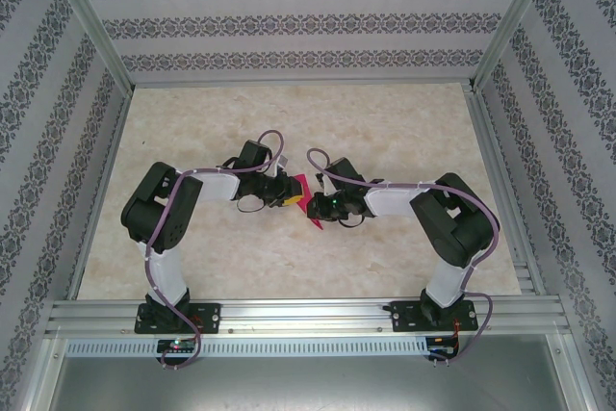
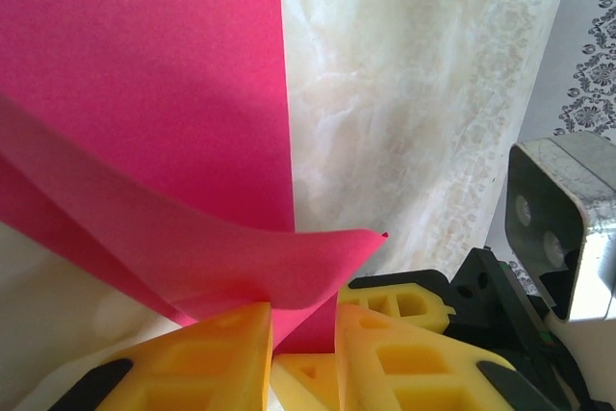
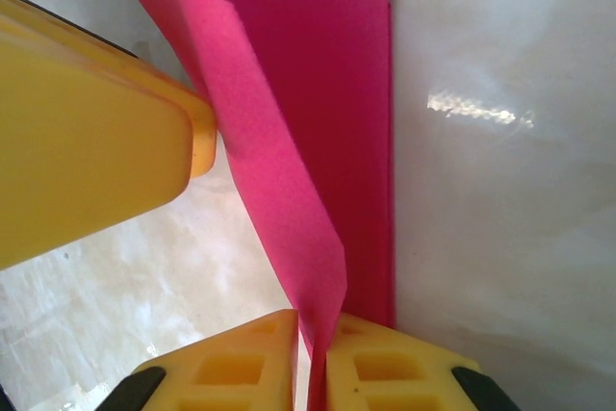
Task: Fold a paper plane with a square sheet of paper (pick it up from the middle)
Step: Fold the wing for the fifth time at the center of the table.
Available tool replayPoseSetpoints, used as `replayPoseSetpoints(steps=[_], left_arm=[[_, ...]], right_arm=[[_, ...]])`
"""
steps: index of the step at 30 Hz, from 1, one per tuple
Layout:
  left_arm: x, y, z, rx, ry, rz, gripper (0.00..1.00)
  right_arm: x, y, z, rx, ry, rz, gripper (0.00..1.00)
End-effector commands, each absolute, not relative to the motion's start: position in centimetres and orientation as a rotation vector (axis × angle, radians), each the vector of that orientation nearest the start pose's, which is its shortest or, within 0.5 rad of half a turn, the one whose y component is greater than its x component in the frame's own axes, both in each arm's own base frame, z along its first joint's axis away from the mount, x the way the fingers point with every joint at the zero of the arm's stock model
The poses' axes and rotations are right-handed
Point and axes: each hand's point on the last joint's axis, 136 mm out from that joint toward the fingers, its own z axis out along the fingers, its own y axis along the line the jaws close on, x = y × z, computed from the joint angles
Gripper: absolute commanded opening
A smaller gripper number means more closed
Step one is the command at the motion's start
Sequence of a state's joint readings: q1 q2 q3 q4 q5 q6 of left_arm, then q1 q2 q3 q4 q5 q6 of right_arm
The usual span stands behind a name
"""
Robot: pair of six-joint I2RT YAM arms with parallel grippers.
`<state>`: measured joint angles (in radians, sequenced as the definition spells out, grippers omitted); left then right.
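The square sheet of paper (image 2: 144,93) lies partly flat at the middle of the table (image 1: 385,122), with one flap raised between the arms. The left gripper (image 2: 303,315) stands part open at that flap on the left, and the right gripper (image 3: 310,322) stands slightly open around its edge on the right. This looks like an early fold. Next, the flap probably needs laying over squarely and pressing into a crease.

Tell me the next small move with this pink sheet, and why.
Probably lower the raised flap onto the flat half. The left gripper and right gripper each stand part open at a raised fold of the sheet of paper; it stands curled above the part lying on the table, not yet creased.
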<state>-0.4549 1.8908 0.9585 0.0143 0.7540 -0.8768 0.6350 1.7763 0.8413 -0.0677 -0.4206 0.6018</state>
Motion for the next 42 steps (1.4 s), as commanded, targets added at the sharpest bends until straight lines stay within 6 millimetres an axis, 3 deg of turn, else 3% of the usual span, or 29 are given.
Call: replayPoseSetpoints(steps=[1, 11, 17, 32, 42], left_arm=[[32.3, -29.7, 4.6, -0.187, 2.750, -1.425, 0.24], [32.4, -30.2, 5.0, -0.162, 2.725, -1.460, 0.24], [32.4, -30.0, 4.2, -0.186, 2.752, -1.423, 0.24], [32.5, -28.9, 2.5, -0.269, 2.816, -1.294, 0.20], [32.3, -28.7, 2.1, -0.279, 2.833, -1.273, 0.20]], right_arm=[[27.0, 28.8, 1.6, -0.231, 2.757, 0.936, 0.16], [26.7, 28.3, 0.2, -0.205, 2.804, 0.914, 0.14], [26.8, 28.3, 0.0, -0.196, 2.814, 0.929, 0.12], [27.6, 28.4, 3.2, -0.238, 2.739, 0.992, 0.22], [26.3, 28.0, 3.4, -0.244, 2.749, 1.019, 0.21]])
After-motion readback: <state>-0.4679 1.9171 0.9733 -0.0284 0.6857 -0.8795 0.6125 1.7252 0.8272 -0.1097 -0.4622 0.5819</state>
